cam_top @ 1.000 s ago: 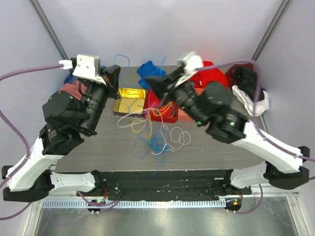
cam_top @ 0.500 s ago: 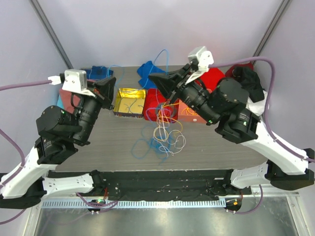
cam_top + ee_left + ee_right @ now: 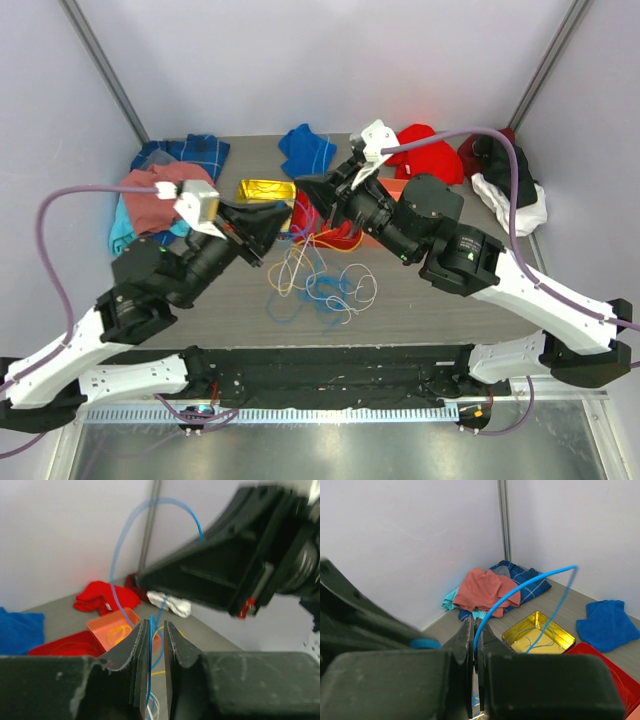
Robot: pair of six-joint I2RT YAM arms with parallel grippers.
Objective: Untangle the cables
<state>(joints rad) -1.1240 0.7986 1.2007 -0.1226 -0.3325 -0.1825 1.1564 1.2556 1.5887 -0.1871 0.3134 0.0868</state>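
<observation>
As left end effector (image 3: 152,630) lets go of blue cable (image 3: 151,652), right one (image 3: 474,630) pinches it.

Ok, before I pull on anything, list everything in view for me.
cables: several, white, orange, yellow, blue; tangled at table centre
blue cable: one; arcs between both pincers
tin: one, gold; back, left of centre, cable loops inside
tray: one, red; beside the tin
box: one, orange; beside the tray
blue cloth: one; back edge
red cloth: one; back edge
plaid cloth: one, blue; back left
salmon cloth: one; back left
teal cloth: one; back left
black cloth: one; back right
white cloth: one; back right
table: one, dark grey
left pincer: opening, letting go of the blue cable
right pincer: shut on the blue cable
</observation>
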